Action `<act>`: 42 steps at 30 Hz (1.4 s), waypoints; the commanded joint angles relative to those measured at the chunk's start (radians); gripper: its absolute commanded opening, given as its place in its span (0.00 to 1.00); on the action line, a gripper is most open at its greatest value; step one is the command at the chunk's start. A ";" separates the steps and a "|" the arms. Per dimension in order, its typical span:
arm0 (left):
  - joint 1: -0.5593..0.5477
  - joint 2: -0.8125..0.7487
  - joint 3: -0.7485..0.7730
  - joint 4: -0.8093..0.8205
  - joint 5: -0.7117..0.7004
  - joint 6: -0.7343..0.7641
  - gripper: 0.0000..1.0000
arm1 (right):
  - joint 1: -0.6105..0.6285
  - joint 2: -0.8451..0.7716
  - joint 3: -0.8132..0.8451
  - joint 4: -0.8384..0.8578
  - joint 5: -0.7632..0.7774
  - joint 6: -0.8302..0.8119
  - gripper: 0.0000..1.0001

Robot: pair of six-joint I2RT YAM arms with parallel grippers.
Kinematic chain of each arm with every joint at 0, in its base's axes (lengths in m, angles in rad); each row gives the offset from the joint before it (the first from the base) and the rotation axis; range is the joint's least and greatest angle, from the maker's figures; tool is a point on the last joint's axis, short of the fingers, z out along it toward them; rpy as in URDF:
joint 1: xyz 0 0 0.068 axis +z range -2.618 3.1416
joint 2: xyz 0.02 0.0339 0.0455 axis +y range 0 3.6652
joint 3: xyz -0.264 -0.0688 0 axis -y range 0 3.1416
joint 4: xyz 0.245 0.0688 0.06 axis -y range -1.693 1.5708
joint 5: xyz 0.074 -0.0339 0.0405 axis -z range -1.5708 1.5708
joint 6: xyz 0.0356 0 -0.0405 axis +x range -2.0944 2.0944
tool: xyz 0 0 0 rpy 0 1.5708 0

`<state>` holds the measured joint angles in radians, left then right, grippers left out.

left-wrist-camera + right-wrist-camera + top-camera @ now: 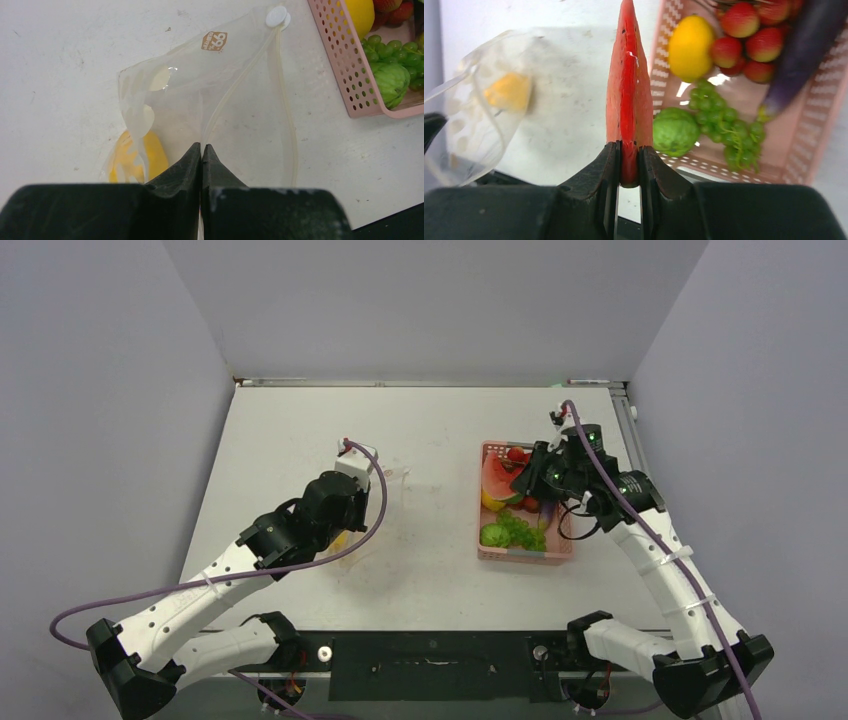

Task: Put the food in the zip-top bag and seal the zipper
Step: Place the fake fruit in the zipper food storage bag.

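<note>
My left gripper (201, 146) is shut on the edge of the clear zip-top bag (225, 95), and the whitish zipper (289, 125) curves away from its tips. A yellow food piece (150, 155) lies inside the bag. My right gripper (629, 150) is shut on a red watermelon slice (626, 85), held above the left side of the pink basket (525, 553). In the basket are a yellow fruit (690, 47), strawberries (739, 20), green grapes (719, 115), a green bumpy fruit (675, 131) and a dark eggplant (804, 50). The bag (479, 115) shows to the left in the right wrist view.
The white table (430, 430) is walled in grey on three sides. The basket stands right of centre, and the bag lies left of centre under my left wrist (335, 502). Bare tabletop separates bag and basket.
</note>
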<state>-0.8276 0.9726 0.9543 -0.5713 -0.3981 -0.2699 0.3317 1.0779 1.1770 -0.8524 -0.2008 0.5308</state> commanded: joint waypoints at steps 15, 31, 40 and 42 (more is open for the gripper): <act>0.022 -0.006 0.008 0.062 0.026 -0.017 0.00 | 0.182 -0.001 0.053 0.255 -0.342 0.075 0.05; 0.035 -0.012 0.007 0.065 0.032 -0.019 0.00 | 0.451 0.106 0.005 0.396 -0.321 0.135 0.05; 0.037 -0.021 0.007 0.063 0.023 -0.020 0.00 | 0.504 0.158 -0.010 0.415 -0.279 0.168 0.05; 0.036 -0.024 0.007 0.063 0.022 -0.020 0.00 | 0.509 0.167 -0.013 0.426 -0.258 0.191 0.05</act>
<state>-0.7952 0.9718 0.9543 -0.5701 -0.3813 -0.2802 0.8268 1.2346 1.1740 -0.5076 -0.5083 0.6777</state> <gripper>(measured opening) 0.001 0.163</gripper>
